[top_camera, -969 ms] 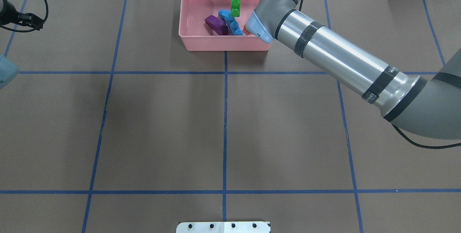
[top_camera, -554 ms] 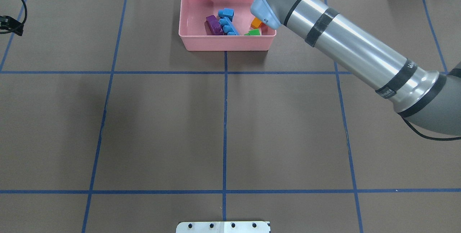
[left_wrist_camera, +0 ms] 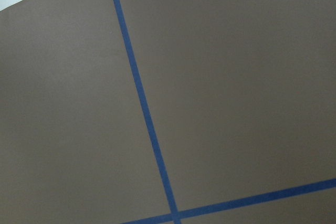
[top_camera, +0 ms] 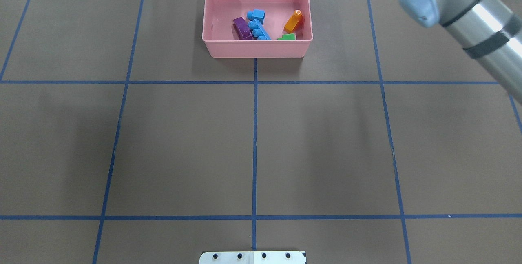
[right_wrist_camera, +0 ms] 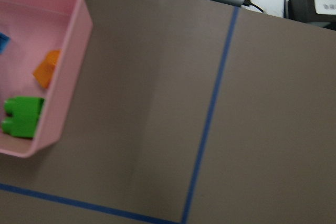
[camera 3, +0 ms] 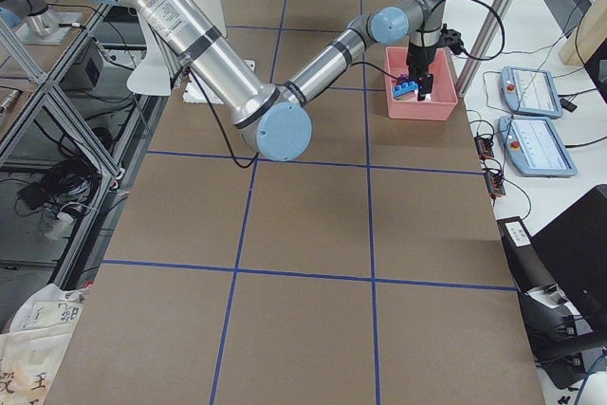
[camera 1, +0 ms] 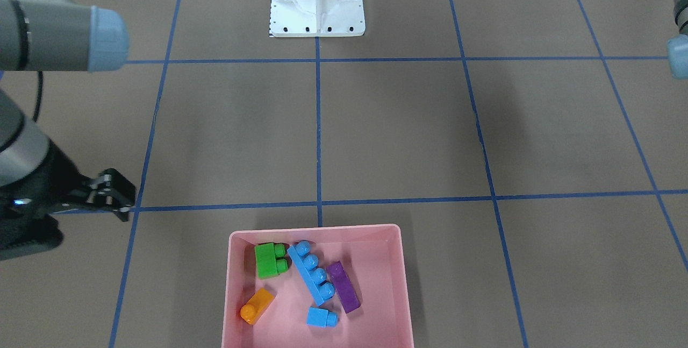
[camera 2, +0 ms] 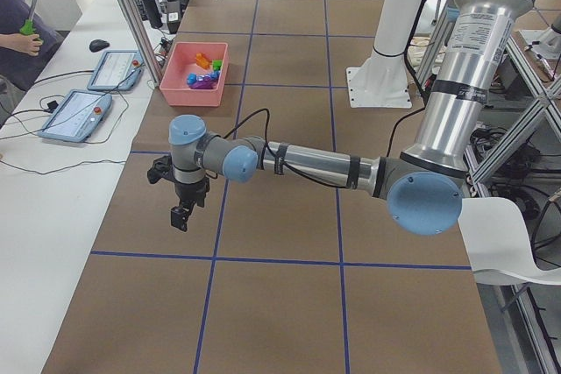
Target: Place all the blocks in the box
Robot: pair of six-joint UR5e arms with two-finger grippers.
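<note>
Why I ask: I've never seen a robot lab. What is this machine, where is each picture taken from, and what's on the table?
These are two robot arms on a white base, each ending in a two-finger pincer. Two pictures look down on the table, one from behind the robot, one facing it; two look along it from its ends; two come from wrist cameras. On the brown table sits a pink box holding five toy blocks: green, long blue, purple, small blue, orange. None shows outside it. The right pincer, near the box, looks open and empty; the left pincer hangs over bare table, open.
</note>
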